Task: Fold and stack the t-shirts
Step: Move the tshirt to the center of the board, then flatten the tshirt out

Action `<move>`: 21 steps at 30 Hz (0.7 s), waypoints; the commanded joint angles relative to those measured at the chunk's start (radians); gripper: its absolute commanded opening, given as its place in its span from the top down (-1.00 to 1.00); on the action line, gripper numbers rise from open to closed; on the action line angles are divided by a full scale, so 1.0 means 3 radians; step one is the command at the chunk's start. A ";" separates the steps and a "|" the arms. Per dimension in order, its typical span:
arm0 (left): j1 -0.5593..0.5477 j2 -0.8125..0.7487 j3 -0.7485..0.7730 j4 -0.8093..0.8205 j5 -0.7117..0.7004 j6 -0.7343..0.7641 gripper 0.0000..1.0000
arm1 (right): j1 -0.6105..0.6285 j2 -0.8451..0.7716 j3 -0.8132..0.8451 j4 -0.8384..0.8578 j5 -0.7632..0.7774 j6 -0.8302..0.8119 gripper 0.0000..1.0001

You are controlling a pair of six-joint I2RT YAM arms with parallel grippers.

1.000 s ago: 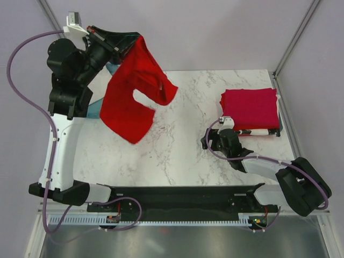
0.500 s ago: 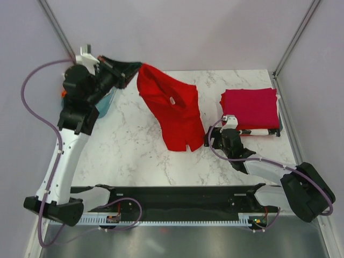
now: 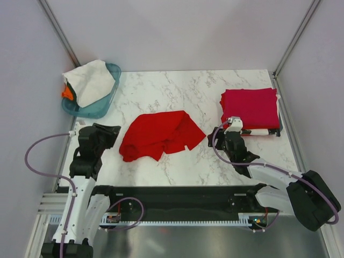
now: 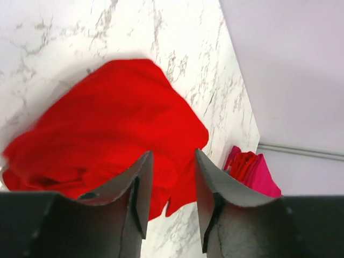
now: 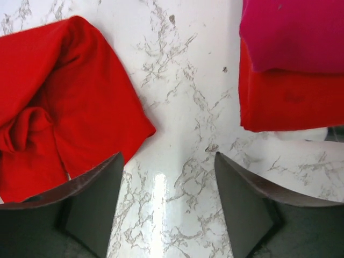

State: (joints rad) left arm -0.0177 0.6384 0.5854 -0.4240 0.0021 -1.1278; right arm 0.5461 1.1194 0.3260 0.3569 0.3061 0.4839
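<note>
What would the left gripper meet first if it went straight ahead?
Probably the red shirt, lying crumpled right ahead of the open left gripper; how far ahead is unclear.

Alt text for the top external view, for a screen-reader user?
A bright red cloth t-shirt lies crumpled on the marble table between the open left gripper and open right gripper. A folded crimson-pink t-shirt tops a stack at far right; a teal plastic basket holding white cloth sits far left.
</note>
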 commanded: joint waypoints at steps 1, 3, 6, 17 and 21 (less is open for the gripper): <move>0.0018 -0.0011 0.0247 -0.0048 -0.0426 0.0303 0.08 | 0.0010 0.0164 0.0069 0.0145 -0.0191 -0.0033 -0.47; 0.0018 0.0080 0.0355 -0.0090 -0.0381 0.0440 -0.18 | 0.0010 0.0236 0.0115 0.0155 -0.0274 -0.0059 -0.39; 0.0013 0.0244 0.0477 -0.0065 -0.0023 0.0721 -0.30 | 0.0010 0.0354 0.0161 0.0181 -0.0417 -0.0084 -0.24; -0.1086 0.1440 0.0570 0.0053 0.0433 0.1402 -0.36 | 0.0046 0.0722 0.0273 0.0421 -0.1015 -0.0130 -0.02; -0.1260 0.1513 0.0442 0.0247 0.0479 0.1382 -0.36 | 0.0189 0.0880 0.0411 0.0334 -0.1092 -0.0115 -0.05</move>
State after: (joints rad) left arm -0.3767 1.0962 0.7364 -0.4187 0.1337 -0.7689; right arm 0.5751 1.3598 0.3935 0.4301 0.0238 0.4622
